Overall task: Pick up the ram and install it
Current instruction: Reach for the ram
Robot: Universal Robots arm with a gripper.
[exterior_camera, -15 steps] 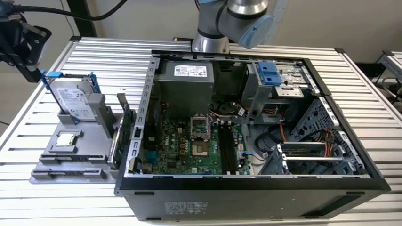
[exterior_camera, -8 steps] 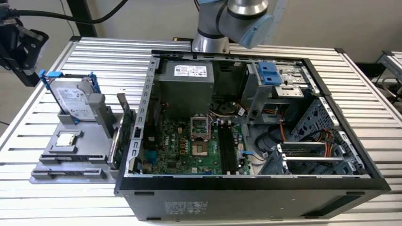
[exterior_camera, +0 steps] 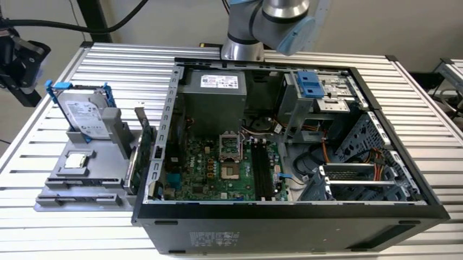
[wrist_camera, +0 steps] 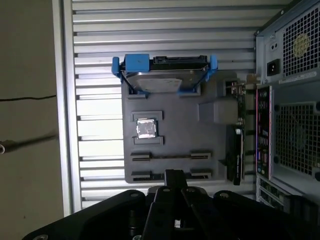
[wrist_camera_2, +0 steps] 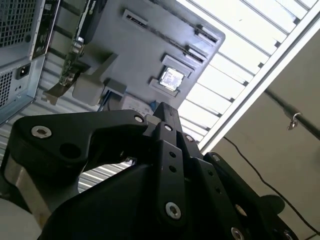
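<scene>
- The end effector (wrist_camera: 173,176) hangs high over the grey tray (wrist_camera: 175,115), well apart from everything on it. Its tips look drawn together, narrow, with nothing visible between them.
- I can pick out the ram. The tray's two long holders (wrist_camera: 141,156) each have a thin memory stick standing between their end clips, and the black memory slots (exterior_camera: 265,172) inside the case are too dark to show whether a stick sits in one.
- From that, the step in hand seems to be lining up on a stick. It is best done by settling which stick to take before any descent, then squaring up to its length.
- Also on the tray are a hard drive (wrist_camera: 165,75) in a blue caddy and a square processor chip (wrist_camera: 146,129). A green expansion card (wrist_camera: 235,150) stands on edge between the tray and the open case (exterior_camera: 289,219). Everything rests on the slatted counter (exterior_camera: 108,65).
- The card and the case wall crowd that side of the tray, so there is little room there.
</scene>
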